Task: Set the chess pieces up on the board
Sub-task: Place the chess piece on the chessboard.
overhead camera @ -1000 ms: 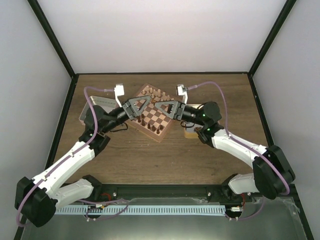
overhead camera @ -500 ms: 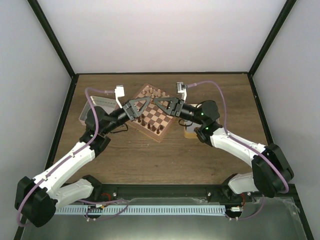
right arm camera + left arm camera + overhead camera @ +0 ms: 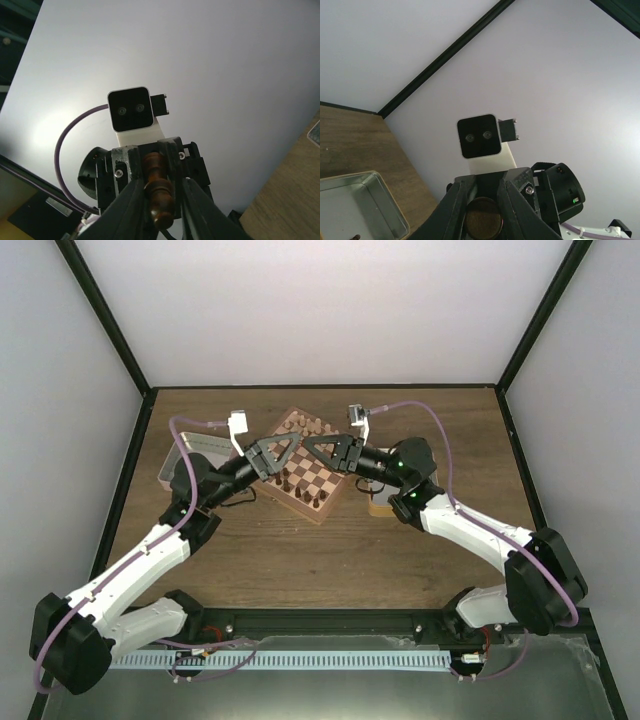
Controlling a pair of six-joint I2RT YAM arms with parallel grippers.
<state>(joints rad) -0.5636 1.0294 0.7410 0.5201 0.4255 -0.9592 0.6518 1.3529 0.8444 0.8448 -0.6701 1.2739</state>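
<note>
We noted the grippers tip to tip above the board (image 3: 330, 498). The right gripper (image 3: 159, 200) pinched the dark piece (image 3: 158, 192) narrowly. The left gripper (image 3: 482, 220) was clamped, apparently on its base. We judged the left should release gently while the right held firm.

Both arms reach inward, left pincer (image 3: 288, 448) and right pincer (image 3: 312, 447) closed, nearly meeting.

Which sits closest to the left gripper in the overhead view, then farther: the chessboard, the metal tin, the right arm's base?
1. The board, just beneath the left gripper, mid-table.
2. The metal tin, off to the left side.
3. The right arm's base, at the near right edge.
</note>
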